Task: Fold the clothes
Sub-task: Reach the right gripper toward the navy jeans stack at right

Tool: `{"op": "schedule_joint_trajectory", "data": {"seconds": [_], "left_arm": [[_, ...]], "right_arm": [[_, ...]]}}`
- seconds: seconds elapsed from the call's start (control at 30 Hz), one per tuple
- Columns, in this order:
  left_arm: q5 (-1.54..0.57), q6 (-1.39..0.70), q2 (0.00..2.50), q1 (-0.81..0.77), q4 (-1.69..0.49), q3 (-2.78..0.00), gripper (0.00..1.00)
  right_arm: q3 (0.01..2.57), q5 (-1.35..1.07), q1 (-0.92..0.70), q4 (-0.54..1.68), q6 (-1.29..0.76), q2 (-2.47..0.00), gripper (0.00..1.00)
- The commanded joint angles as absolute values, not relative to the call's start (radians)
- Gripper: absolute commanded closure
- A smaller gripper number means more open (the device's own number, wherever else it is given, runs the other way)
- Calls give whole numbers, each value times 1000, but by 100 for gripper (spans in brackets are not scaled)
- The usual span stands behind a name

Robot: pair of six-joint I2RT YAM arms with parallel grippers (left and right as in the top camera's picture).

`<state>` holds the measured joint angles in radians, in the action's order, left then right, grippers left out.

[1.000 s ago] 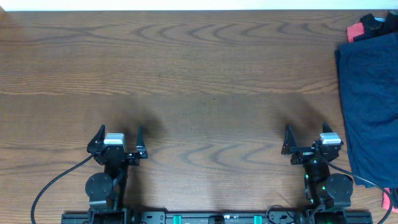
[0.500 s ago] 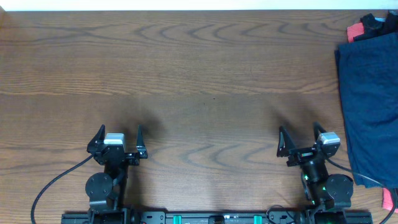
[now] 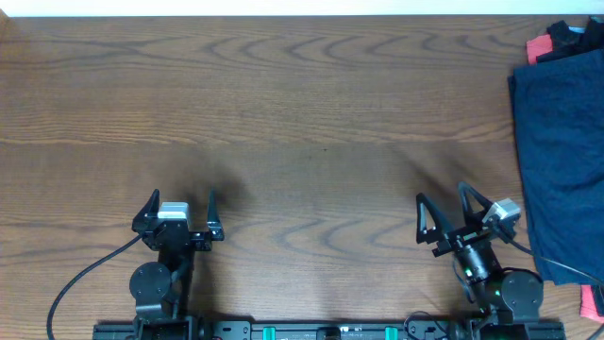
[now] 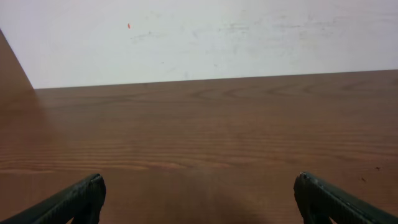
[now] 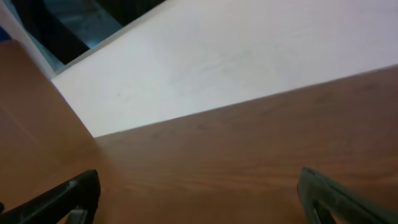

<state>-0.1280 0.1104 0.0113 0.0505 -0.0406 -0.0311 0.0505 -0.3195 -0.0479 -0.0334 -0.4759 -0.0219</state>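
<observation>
The clothes, dark navy and wrinkly, lie in a pile at the table's right edge, seen only in the overhead view. My left gripper rests near the front left, open and empty. In the left wrist view the left gripper has only bare wood between its fingers. My right gripper stands at the front right, turned toward the left, open and empty, well short of the clothes. The right wrist view shows the right gripper above bare table, and the clothes are out of that view.
A red item and a black item lie at the back right corner beside the navy pile. Another red piece shows at the front right edge. A pale wall rises behind the wooden table.
My right gripper has swung to the left and turned, its fingers now pointing toward the table's middle. The left arm and the clothes have not moved.
</observation>
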Motion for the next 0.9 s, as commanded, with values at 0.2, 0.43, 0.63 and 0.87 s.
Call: {"op": "schedule_joint_trajectory", "data": {"seconds": [0.2,0.43,0.63,0.87], "left_arm": [[-149,127,10,53,-55,-4,2],[-149,127,10,53,-55,-4,2],[-149,127,10,53,-55,-4,2],[-149,127,10,53,-55,-5,2]], "right_arm": [[418,-46,-42,194,-211,-276,1],[586,-22,-42,249,-181,-557,1],[628,-22,-42,242,-181,-696,1],[628,-22,-42,238,-182,-725,1]]}}
